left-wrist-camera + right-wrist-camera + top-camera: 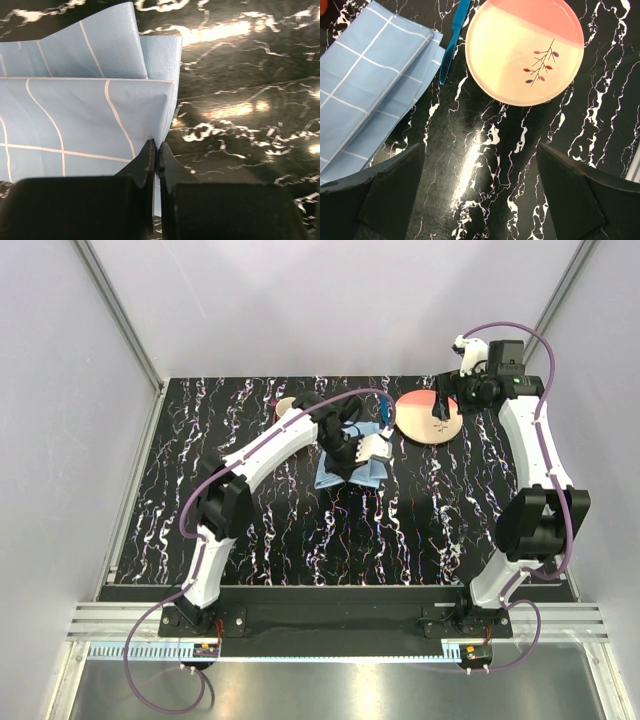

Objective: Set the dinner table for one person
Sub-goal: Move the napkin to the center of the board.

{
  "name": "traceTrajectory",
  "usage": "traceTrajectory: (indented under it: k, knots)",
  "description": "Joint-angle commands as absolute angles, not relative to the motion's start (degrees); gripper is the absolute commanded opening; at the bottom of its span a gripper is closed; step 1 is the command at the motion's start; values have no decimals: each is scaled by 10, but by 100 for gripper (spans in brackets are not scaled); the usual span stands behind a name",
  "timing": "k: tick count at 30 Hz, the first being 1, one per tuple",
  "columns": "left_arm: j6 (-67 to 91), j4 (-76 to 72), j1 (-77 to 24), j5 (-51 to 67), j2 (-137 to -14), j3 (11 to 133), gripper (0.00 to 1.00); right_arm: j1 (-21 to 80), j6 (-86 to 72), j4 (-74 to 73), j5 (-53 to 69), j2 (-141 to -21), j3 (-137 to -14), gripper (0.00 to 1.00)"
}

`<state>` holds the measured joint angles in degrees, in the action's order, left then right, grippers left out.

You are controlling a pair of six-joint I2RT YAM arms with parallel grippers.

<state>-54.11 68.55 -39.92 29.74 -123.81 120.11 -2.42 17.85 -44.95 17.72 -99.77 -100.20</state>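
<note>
The black marble-streaked dinner table (300, 530) carries a light-blue checked cloth mat (366, 478) near its middle. My left gripper (352, 458) is shut on the mat's edge; in the left wrist view the jaws (156, 150) pinch a raised fold of the mat (75, 115). A cream plate with a pink band and a sprig pattern (428, 418) lies at the back right. My right gripper (440, 408) hovers over it, open and empty. In the right wrist view the plate (525, 50), a blue utensil (452, 42) and the mat (365, 90) lie beyond the open gripper (480, 170).
A small tan and pink round item (286, 406) sits behind the left arm, partly hidden. The blue utensil (384, 415) lies between mat and plate. Metal frame posts and pale walls enclose the table.
</note>
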Motion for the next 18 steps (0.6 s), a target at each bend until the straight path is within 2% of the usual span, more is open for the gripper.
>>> traceTrajectory:
  k: [1,5,7,9,12,13,18]
  knots:
    - [-548,740,-410,338,-1189,1211,0,-21,188,-451,192,-952,-992,100]
    - [-555,795,-417,352,-1196,1244,5,-20,193,-454,198,-933,-980,100]
    - [-558,826,-423,352,-1198,1259,14,-19,198,-457,198,-927,-977,100]
    - [-554,844,-428,347,-1198,1263,30,-19,201,-459,196,-923,-975,100]
    - [-548,860,-433,346,-1198,1263,45,-19,207,-460,192,-917,-974,100]
    - [-544,861,-433,341,-1199,1266,53,-19,207,-459,190,-916,-974,100]
    - [-505,832,-432,303,-1202,1272,54,-19,200,-460,189,-917,-977,100]
